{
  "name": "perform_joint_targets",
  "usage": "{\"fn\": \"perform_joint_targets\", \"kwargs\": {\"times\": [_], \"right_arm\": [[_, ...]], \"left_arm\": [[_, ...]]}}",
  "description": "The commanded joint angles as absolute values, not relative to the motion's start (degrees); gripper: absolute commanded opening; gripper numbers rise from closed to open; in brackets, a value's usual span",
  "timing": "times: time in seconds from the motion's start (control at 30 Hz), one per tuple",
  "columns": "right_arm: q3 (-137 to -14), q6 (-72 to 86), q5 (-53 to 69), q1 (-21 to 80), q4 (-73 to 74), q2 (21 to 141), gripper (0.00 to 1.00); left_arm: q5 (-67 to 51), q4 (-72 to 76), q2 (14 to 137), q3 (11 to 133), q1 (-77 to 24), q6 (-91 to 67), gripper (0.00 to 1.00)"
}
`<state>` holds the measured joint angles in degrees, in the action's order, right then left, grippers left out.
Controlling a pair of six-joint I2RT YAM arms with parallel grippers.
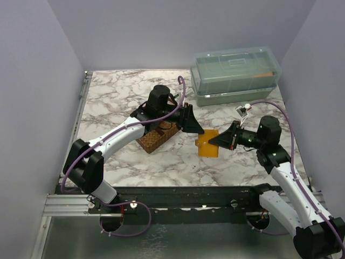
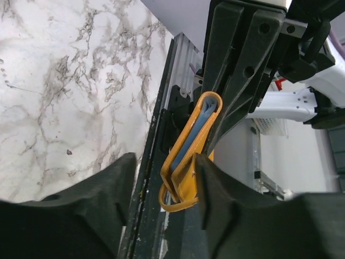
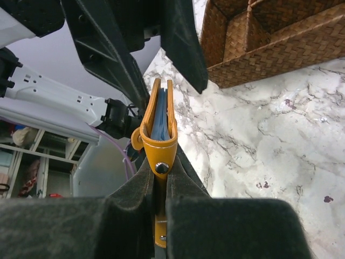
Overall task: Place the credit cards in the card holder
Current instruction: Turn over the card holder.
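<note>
Soft, even light is coming from overhead, spreading across the marble desk and casting only faint, diffuse shadows under the arms. A mild sheen is showing on the clear plastic box. In the wrist views the near black fingers are looming dark and slightly soft, while the orange wallet is appearing crisp and the room behind is blurring out.

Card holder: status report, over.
Right gripper shut on card holder, held aloft. Left gripper open, straddling its other end. Woven tray nearby, not blocking.
</note>
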<state>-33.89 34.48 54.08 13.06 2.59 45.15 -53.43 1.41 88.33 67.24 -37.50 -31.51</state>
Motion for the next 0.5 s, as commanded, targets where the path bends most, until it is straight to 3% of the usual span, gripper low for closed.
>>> {"fn": "perform_joint_targets", "kwargs": {"times": [0.0, 0.07, 0.2, 0.37, 0.47], "right_arm": [[-35.0, 33.9, 51.8, 13.3, 4.4, 46.0, 0.07], [-36.2, 32.9, 48.1, 13.3, 7.9, 48.3, 0.2], [-40.5, 31.7, 35.7, 13.5, 17.5, 52.8, 0.45], [-43.9, 31.2, 19.7, 16.8, 25.4, 53.5, 0.78], [-44.3, 31.1, 11.3, 22.1, 27.0, 54.7, 0.81]], "left_arm": [[-57.0, 5.5, 87.8, 66.2, -37.0, -32.1, 0.42], [-57.0, 6.9, 88.6, 66.1, -37.1, -34.2, 0.24], [-52.8, 6.0, 90.8, 66.8, -37.0, -37.3, 0.01], [-38.3, -1.1, 93.1, 68.6, -36.9, -42.2, 0.0], [-36.0, -2.3, 94.6, 68.9, -36.9, -46.1, 0.0]]}}
